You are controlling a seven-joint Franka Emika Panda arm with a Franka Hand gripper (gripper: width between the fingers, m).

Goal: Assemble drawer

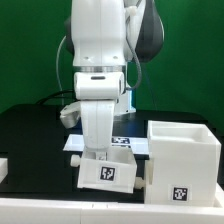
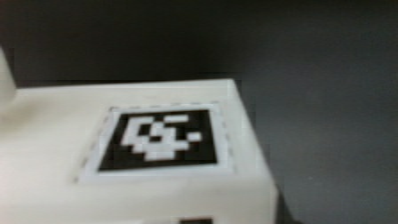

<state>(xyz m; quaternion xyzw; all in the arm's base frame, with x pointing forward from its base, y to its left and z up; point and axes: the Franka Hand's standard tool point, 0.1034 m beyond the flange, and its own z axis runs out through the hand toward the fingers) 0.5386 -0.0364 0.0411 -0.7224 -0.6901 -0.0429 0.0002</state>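
Green wall fills the background behind a black surface (image 1: 30, 125) where a white robot arm reaches straight down. At the arm's lower end a small white box, the drawer (image 1: 106, 172), hangs tilted, its front with a square black-and-white tag facing the camera. The tool (image 1: 100, 152) sits directly above the drawer and appears clamped on its upper edge, though its fingers are mostly hidden behind the arm's body. Just beside the drawer, toward the exterior view's right, stands a much taller white cube housing (image 1: 185, 160), open on top, with a small tag low on its front. Behind the drawer a flat marker board (image 1: 125, 142) lies on the surface. The wrist view shows only a tagged white face of the drawer (image 2: 169, 140) close up, blurred. So the housing lies sideways from the held drawer, near but apparently not touching; any joining move would probably travel toward the exterior view's right.
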